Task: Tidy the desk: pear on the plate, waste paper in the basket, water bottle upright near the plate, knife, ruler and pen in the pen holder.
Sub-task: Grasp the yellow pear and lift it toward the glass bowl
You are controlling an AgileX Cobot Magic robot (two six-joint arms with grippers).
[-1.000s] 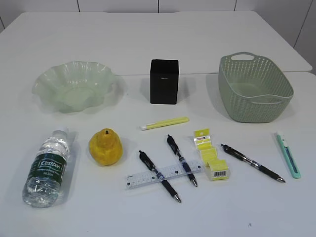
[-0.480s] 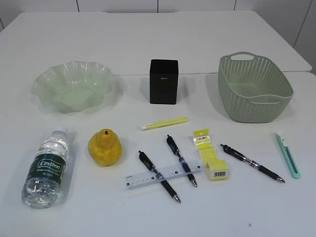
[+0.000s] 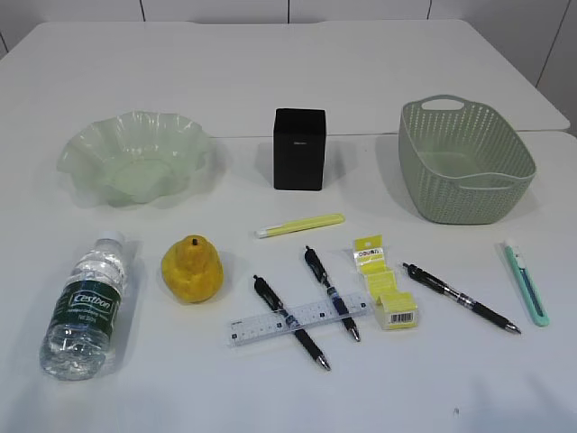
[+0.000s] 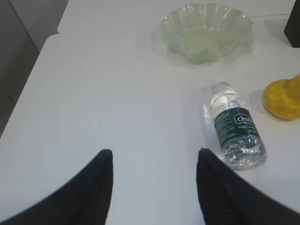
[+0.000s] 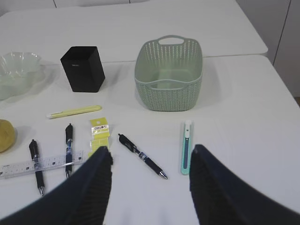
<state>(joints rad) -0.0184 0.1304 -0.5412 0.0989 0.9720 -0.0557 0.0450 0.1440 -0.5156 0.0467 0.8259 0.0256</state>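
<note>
Compared with a second ago: same layout across the table [image 3: 270, 397], no task item shifted.

Left gripper [image 4: 154, 152]: fingers spread apart, nothing between them, above bare tabletop left of the water bottle [image 3: 86, 307].

Right gripper [image 5: 152, 150]: fingers parted, gripping nothing, raised in front of the stationery.

Water bottle: lying on its side at front left, cap towards the plate [image 3: 90, 144], well apart from it.

Pear [image 3: 192, 268]: on the table just right of the bottle, not on the plate.

Plate: back left, holding nothing.

Pen holder [image 3: 299, 149]: black, upright at back centre.

Basket [image 3: 433, 194]: green, back right.

Yellow paper [image 3: 385, 293]: a strip with a small block at its near end, flat on the table right of centre.

Ruler [image 3: 261, 325]: clear, flat at front centre, crossed by two black pens [image 3: 291, 322] [image 3: 331, 293].

Third black pen [image 3: 462, 299]: slantwise, right of the paper.

Yellow pen [image 3: 300, 225]: lying in front of the pen holder.

Knife [image 3: 526, 281]: green, far right, in front of the basket.
</note>
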